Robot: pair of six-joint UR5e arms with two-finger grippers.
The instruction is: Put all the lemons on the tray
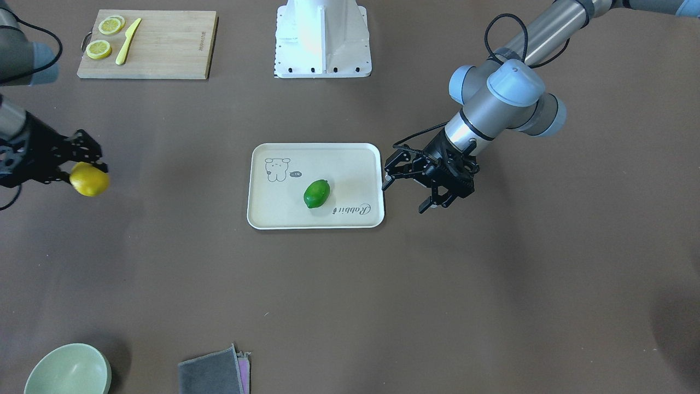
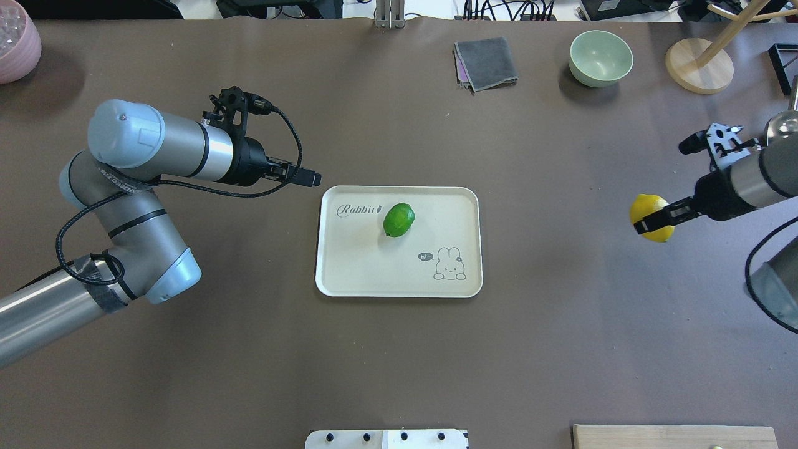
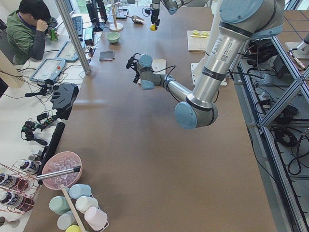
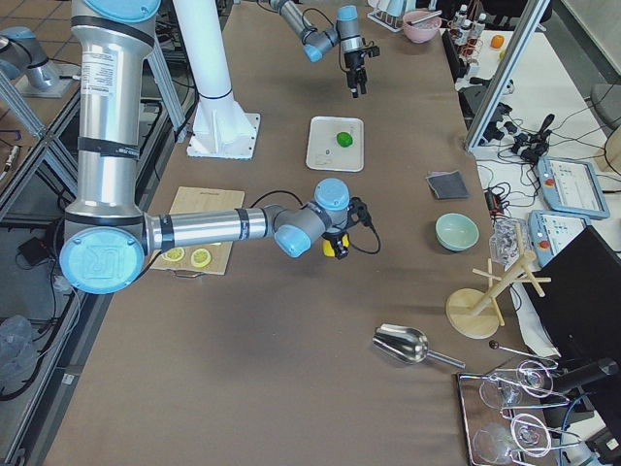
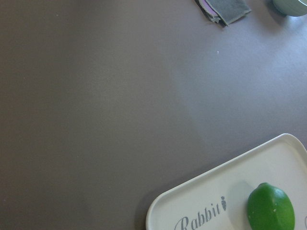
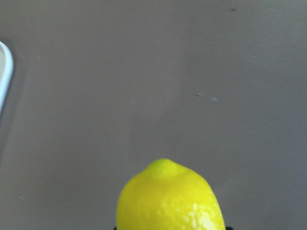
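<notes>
The green lemon [image 1: 316, 193] lies on the cream Rabbit tray [image 1: 344, 164] at the table's middle; it also shows in the overhead view [image 2: 398, 219] and the left wrist view [image 5: 271, 207]. My left gripper [image 1: 407, 195] is open and empty just beside the tray's edge, also seen in the overhead view [image 2: 308, 178]. My right gripper [image 1: 82, 178] is shut on the yellow lemon [image 1: 90, 179] far from the tray, over bare table. The yellow lemon fills the bottom of the right wrist view [image 6: 170, 201] and shows in the overhead view [image 2: 651, 218].
A wooden cutting board [image 1: 164, 44] with lemon slices and a yellow knife lies near the robot's base [image 1: 322, 38]. A green bowl [image 2: 600, 57], a grey cloth [image 2: 486, 62], a wooden stand [image 2: 698, 65] and a pink bowl [image 2: 15, 43] sit along the far edge.
</notes>
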